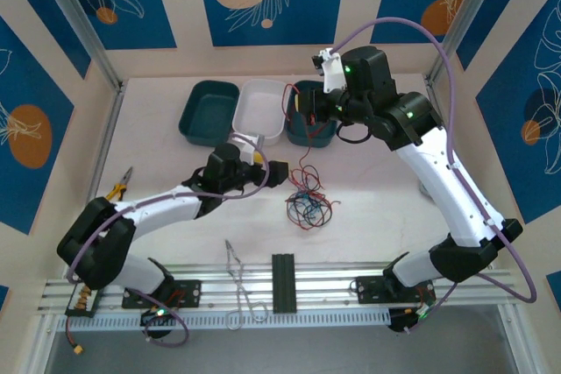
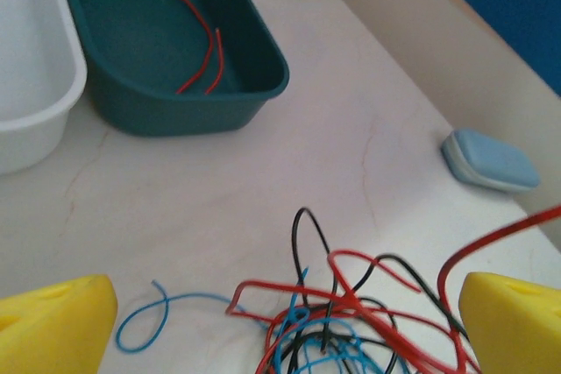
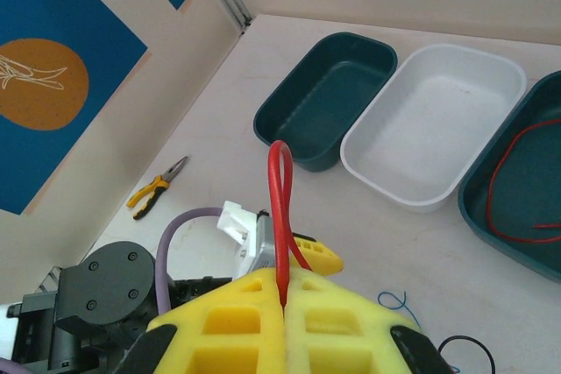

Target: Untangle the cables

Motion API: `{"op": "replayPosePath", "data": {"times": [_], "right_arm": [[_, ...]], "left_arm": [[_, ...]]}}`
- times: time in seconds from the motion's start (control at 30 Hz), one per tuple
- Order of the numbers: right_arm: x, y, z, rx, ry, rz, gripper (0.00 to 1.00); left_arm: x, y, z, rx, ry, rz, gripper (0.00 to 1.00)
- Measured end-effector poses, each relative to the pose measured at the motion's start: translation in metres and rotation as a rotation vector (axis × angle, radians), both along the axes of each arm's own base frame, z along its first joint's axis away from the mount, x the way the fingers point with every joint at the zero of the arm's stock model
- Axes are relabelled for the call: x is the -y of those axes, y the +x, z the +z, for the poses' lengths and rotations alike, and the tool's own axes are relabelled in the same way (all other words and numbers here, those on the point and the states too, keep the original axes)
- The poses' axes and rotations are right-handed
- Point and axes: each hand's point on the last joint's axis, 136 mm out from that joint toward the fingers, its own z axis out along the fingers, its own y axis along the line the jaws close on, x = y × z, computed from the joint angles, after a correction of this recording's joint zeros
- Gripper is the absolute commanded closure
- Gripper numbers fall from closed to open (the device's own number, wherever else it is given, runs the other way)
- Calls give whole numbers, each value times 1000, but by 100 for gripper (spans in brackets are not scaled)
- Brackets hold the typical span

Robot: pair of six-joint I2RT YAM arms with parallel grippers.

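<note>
1. Left gripper stood wide open, holding nothing, its fingers flanking the tangled cables.
2. Right gripper was closed, pinching a red cable.
3. The cables lay near the white tray, toward the arm bases.

**Cut off, covered, too fine to read**

Left wrist view: the cables heap runs off the bottom edge, lower loops unseen; one red strand exits right. Left gripper shows as two yellow tips at the bottom corners, rest cropped. White tray cut by the left edge, teal tray by the top edge. Blue-grey pad soft, identity unclear.

Right wrist view: red cable vanishes into the seam of the right gripper; its run below is hidden.

Top view: heap strands too thin to trace singly. Right arm covers part of the teal tray.
</note>
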Motion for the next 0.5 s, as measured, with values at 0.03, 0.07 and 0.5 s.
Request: {"op": "replayPosePath", "data": {"times": [0.03,0.07,0.5], "right_arm": [[0,0,1,2,1,0,100],[0,0,2,3,2,0,100],[3,-4,35,77,35,4,100]], "left_arm": [[4,2,1,-4,-11,-2,0],[7,4,0,-11,-17,-5,0],[46,-4,-53,-170,6,-95,29]]}}
